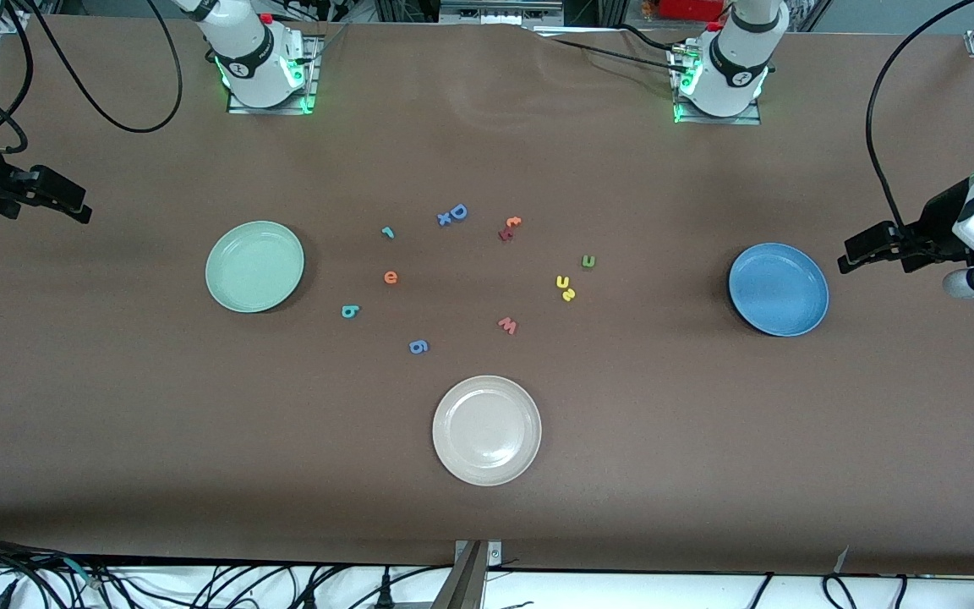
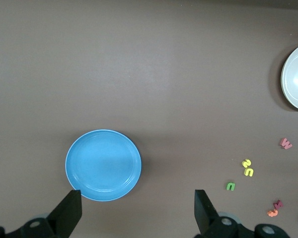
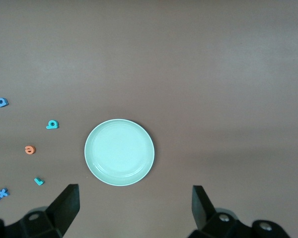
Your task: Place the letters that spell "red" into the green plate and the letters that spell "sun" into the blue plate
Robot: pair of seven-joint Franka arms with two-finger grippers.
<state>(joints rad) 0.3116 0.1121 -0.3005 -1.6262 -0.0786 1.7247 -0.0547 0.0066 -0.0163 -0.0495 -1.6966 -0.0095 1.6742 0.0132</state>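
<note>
Both claws are hanging spread and empty at the ends of the tabletop [image 1: 115,406], with every letter lying loose between the plates.

The front view alone is showing the whole spread: the green plate [image 1: 254,266] toward the right arm's end, the blue plate [image 1: 779,289] toward the left arm's end, the beige plate [image 1: 487,430] nearest the camera. Between them are lying the teal r [image 1: 387,232], orange e [image 1: 391,277] and teal d [image 1: 350,311] near the green plate, and the green n [image 1: 588,261], yellow u [image 1: 562,282] and yellow s [image 1: 569,294] nearer the blue one, the two yellow ones touching. The left claw [image 2: 136,210] is looking down past the blue plate; its wrist view is missing the green plate. The right claw [image 3: 134,208] is hovering by the green plate; its view is catching only r, e and d, plus blue letters.
</note>
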